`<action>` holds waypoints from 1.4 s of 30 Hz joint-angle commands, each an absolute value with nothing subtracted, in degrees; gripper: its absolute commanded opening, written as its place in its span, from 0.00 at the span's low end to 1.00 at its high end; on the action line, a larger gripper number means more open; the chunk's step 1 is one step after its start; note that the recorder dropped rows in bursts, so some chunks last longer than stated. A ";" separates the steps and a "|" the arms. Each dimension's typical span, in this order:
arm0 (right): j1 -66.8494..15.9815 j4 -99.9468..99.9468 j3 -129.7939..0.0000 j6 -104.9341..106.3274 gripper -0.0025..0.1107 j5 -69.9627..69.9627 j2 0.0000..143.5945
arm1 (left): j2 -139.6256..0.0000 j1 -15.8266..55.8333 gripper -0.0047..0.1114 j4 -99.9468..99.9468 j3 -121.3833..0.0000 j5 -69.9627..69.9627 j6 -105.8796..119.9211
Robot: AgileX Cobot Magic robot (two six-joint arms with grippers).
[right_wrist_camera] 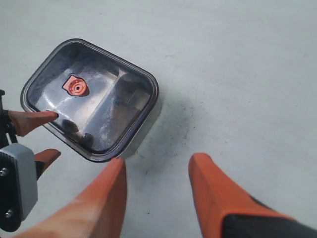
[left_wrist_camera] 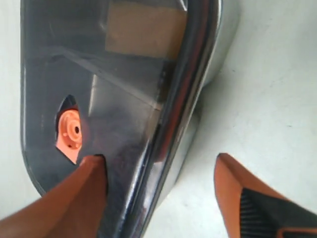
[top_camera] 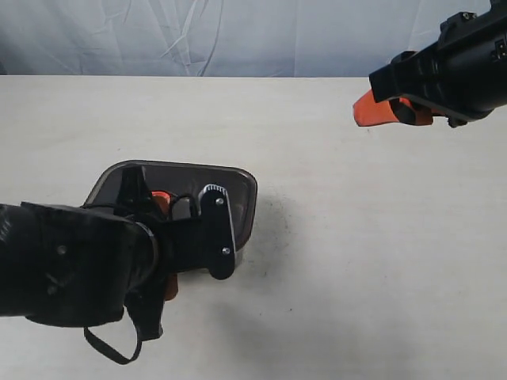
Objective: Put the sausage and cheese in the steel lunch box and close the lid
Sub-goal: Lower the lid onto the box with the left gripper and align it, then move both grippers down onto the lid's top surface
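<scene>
The dark translucent lid (top_camera: 238, 186) lies on the steel lunch box (right_wrist_camera: 146, 131) left of the table's middle, with its orange valve (left_wrist_camera: 72, 131) showing on top. My left gripper (left_wrist_camera: 157, 158) is open and straddles the lid's long edge. One orange finger (left_wrist_camera: 84, 188) hovers above the lid near the valve; the other finger (left_wrist_camera: 233, 193) hangs over the table, apart from the box's steel wall (left_wrist_camera: 218, 49). My right gripper (top_camera: 380, 111) is open, raised at the far right with nothing between its fingers. Sausage and cheese are not clearly visible; a tan patch shows through the lid's dark tint.
The pale table (top_camera: 372, 261) is scuffed with dark marks beside the box. A crumpled light backdrop (top_camera: 238, 36) closes off the far edge. The left arm's black body (top_camera: 71, 265) covers the box's near left part.
</scene>
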State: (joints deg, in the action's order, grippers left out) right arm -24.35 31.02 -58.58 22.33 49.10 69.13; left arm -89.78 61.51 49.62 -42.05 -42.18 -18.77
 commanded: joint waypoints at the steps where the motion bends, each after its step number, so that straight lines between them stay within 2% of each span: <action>1: -23.97 30.45 -58.49 22.49 0.39 48.44 68.71 | -84.35 61.85 0.56 38.05 -44.43 -44.34 -15.20; 3: -23.97 30.45 -58.24 22.49 0.39 48.02 68.82 | -81.43 61.85 0.56 36.79 -44.67 -45.54 -15.20; 5: -23.97 30.67 -57.59 22.37 0.30 46.51 69.35 | -77.32 61.75 0.50 37.55 -45.04 -47.27 -17.58; 6: -23.97 31.93 -57.04 22.37 0.16 44.90 69.80 | -74.75 60.84 0.39 40.53 -45.03 -47.70 -22.55; 7: -23.97 33.10 -56.81 22.37 0.06 44.07 70.22 | -73.72 59.93 0.31 42.42 -45.03 -47.43 -26.12; 8: -24.08 34.48 -56.70 22.37 0.02 43.48 70.76 | -72.94 58.61 0.22 43.94 -45.03 -46.32 -29.58; 9: -24.18 37.42 -56.70 22.94 0.02 42.53 72.18 | -72.13 55.43 0.06 44.48 -45.03 -42.11 -33.19; 12: -27.99 39.10 -56.70 23.69 0.02 39.17 77.45 | -72.26 46.85 0.04 39.86 -45.03 -30.02 -33.65; 17: -34.84 39.09 -59.24 23.96 0.02 34.01 88.64 | -72.70 33.35 0.04 29.69 -45.03 -25.38 -32.33; 23: -39.01 39.09 -64.24 23.96 0.02 34.17 98.74 | -74.38 23.83 0.04 3.62 -45.03 -20.89 -10.29; 30: -41.23 39.36 -67.75 23.96 0.02 33.81 103.98 | -81.01 19.59 0.04 -28.67 -45.03 -24.32 19.89; 42: -43.17 39.32 -67.97 23.96 0.02 32.74 107.27 | -86.79 18.90 0.04 -29.73 -45.03 -26.05 21.63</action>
State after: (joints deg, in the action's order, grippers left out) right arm -42.91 39.23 -67.57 23.64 33.24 106.82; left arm -86.21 19.20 -30.04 -44.90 -25.86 21.47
